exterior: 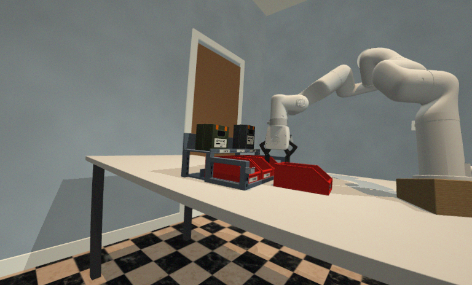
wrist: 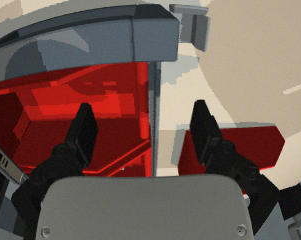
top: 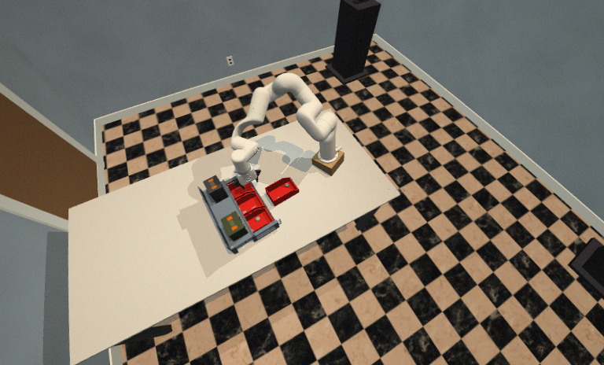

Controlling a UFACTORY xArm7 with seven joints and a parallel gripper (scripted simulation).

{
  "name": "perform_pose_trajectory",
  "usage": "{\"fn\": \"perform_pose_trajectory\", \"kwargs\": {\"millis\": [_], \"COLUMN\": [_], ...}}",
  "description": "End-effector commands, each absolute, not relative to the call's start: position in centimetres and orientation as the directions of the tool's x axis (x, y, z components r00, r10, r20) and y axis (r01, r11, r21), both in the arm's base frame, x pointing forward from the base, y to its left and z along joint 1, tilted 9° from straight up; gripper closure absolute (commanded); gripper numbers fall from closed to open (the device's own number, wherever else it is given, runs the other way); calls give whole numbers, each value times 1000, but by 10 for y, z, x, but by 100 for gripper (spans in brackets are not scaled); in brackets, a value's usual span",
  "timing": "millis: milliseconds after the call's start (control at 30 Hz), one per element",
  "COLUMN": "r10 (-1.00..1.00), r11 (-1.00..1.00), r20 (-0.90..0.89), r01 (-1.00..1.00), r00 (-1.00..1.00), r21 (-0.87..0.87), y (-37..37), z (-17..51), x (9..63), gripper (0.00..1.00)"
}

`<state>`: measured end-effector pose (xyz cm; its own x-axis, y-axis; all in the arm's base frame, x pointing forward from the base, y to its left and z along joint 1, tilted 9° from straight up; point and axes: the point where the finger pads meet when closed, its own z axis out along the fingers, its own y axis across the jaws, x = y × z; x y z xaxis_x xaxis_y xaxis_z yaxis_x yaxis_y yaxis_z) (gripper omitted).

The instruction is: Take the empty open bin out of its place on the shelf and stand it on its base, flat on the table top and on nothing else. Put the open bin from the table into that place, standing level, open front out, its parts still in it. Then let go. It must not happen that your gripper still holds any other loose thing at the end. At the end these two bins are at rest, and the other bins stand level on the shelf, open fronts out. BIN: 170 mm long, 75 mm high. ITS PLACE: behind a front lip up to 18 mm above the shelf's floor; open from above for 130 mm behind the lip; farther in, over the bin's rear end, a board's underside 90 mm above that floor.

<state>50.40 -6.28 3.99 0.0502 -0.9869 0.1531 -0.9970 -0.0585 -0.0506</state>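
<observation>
A black 2-fingered gripper (exterior: pixel 278 152) on a white robot arm (top: pixel 285 107) points straight down with its fingers spread wide and nothing between them. It hangs just above the end of a grey steel shelf (top: pixel 212 208) nearest the arm's base. In the wrist view, 1 finger sits over the inside of the end red shelf bin (wrist: pixel 70 120), the other beyond the shelf's grey side wall (wrist: pixel 153 110), so the fingers straddle that wall.

The shelf's lower level holds 3 red open bins in a row: the end bin under the gripper, a middle bin (top: pixel 248 202) and a far bin (top: pixel 260 220). Which of them is empty cannot be told. On the upper board behind them stand 2 dark boxes with orange marks, 1 black (exterior: pixel 243 136) and 1 olive green (exterior: pixel 211 136).

Just beside the shelf, apart from it, a 4th red open bin (top: pixel 282 190) stands flat on the pale table (top: pixel 133 263), a small grey part (top: pixel 287 182) in it.
</observation>
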Motion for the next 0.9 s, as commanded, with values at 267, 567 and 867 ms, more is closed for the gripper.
{"fn": "perform_pose_trajectory", "kwargs": {"millis": [267,567,867], "r10": [-987,-987,-987], "r11": [-60,-60,-60], "r20": [154,154,154], "r01": [-997,-997,-997], "r00": [51,51,51], "r21": [-54,-54,-54], "y": [-62,-62,-63], "z": [42,40,38], "x": [505,505,506], "gripper": [5,5,5]}}
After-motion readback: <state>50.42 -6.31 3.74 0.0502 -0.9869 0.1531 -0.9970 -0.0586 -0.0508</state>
